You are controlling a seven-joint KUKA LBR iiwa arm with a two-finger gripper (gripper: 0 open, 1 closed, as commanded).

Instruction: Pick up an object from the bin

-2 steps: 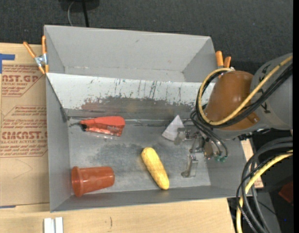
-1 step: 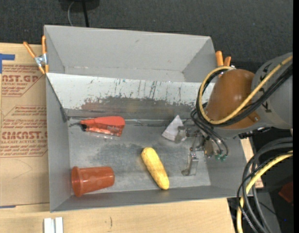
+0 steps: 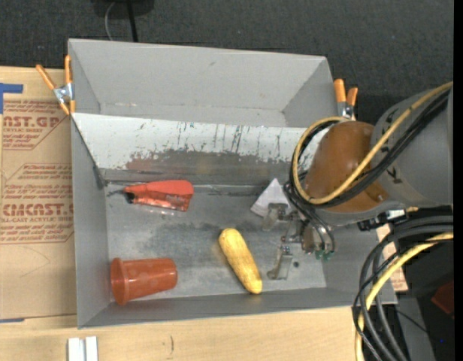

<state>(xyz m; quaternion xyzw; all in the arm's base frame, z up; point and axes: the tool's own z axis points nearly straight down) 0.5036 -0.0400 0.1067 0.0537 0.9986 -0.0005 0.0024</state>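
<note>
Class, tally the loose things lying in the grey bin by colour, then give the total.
Red: 2, the cup on its side and the flat packet
Yellow: 1, the cob-shaped thing
White: 1, the folded piece
Total: 4

In the grey metal bin [image 3: 179, 239], floor lies bare between flat red packet [image 3: 162, 195], tipped orange plastic cup [image 3: 143, 279] and yellow corn cob [image 3: 240, 260].

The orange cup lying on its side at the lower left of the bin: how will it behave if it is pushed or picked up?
The orange cup lies on its round side, so a push across it would probably make it roll. It looks like thin translucent plastic: probably light, and it may flex if squeezed.
</note>
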